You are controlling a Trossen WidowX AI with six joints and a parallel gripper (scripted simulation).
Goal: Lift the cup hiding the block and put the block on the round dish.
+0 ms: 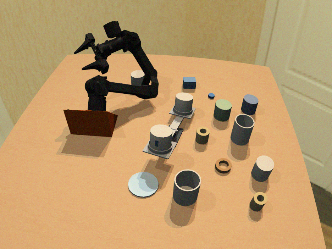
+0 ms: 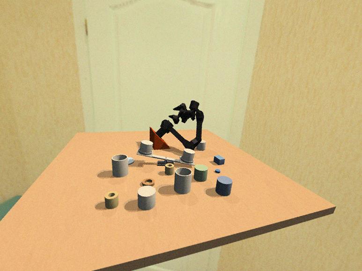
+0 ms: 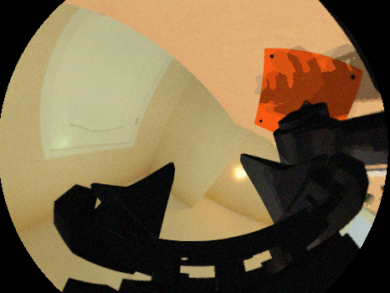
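Observation:
The balance (image 1: 176,123) (image 2: 158,157) is tilted. Its near end in the top view is raised and carries one grey cup (image 1: 160,139) (image 2: 146,147), upside down, with a small dark blue rectangular patch low on its side. Its far end is lower and carries the other upside-down grey cup (image 1: 183,104) (image 2: 187,155). No loose block shows beside either cup; what is beneath them is hidden. The pale blue round dish (image 1: 139,186) (image 2: 130,160) lies near the raised end, with nothing on it. My gripper (image 1: 78,61) (image 2: 171,112) (image 3: 207,161) is open and empty, high above the table, away from both cups.
An orange-red wedge (image 1: 89,123) (image 2: 157,141) (image 3: 284,67) stands by the arm base. An open grey cup (image 1: 185,194) (image 2: 120,167) stands beside the dish. Another open cup (image 1: 240,132), a green cylinder (image 1: 222,111), a yellowish tube (image 1: 202,137) and a brown ring (image 1: 217,169) stand right of the balance.

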